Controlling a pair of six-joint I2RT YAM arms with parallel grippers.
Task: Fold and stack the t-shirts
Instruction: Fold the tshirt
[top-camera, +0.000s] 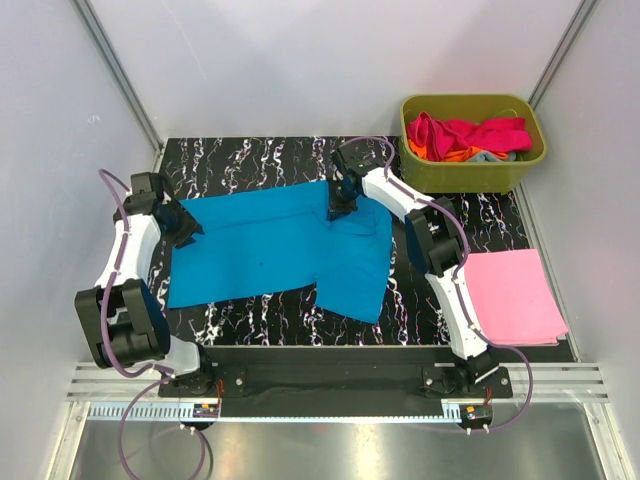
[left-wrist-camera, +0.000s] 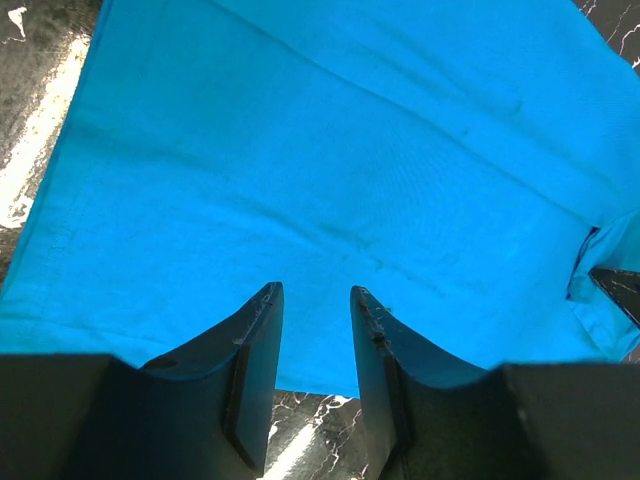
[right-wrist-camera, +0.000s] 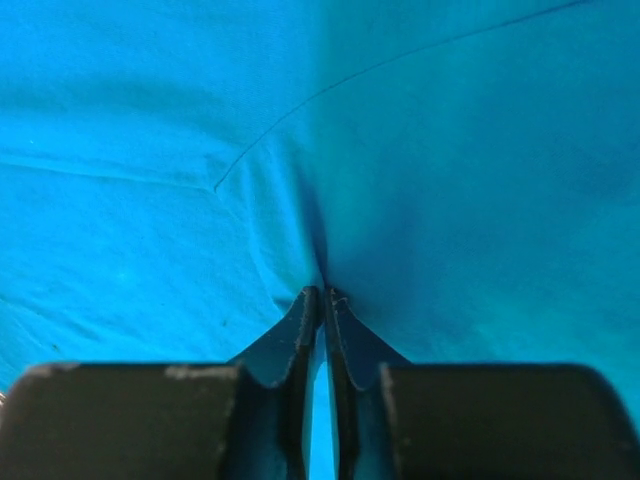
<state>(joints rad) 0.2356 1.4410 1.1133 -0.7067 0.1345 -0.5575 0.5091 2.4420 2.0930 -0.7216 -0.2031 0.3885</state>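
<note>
Right pincer pinches cyan t-shirt at the end of its folded-in sleeve, laying the sleeve down; left pincer spread, empty, over the shirt's left end.

White panel walls on three sides, metal struts in the corners. Table top is black with white marble veining; aluminium rail along the near edge. Light even, soft.
</note>
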